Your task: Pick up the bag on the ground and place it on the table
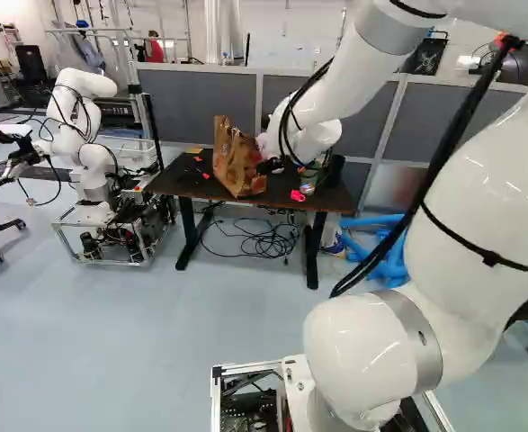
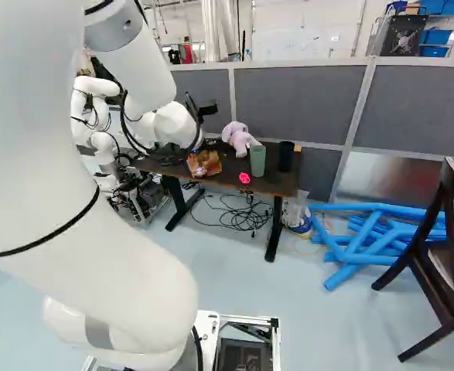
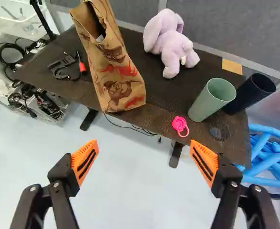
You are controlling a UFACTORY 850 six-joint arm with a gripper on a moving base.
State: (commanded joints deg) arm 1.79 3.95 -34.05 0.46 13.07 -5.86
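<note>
The gripper [image 2: 208, 110] is held wide open, with nothing between its orange pads. The brown paper bag [image 3: 118, 71] is seen ahead of it, apart from both fingers, standing on the dark surface [image 3: 156, 107]. A lilac plush toy [image 3: 171, 40], a pink lid [image 3: 179, 124], a green cup [image 3: 212, 99] and a dark cup [image 3: 249, 93] are also carried there. Blue tubes [image 2: 373, 236] are piled on the floor beside it; another robot [image 1: 88, 135] is seen at the left of the left base view.

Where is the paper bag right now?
The bag is on the table, left of the arm's far end in the left base view, between the plush toy and the red-tipped tool.
</note>
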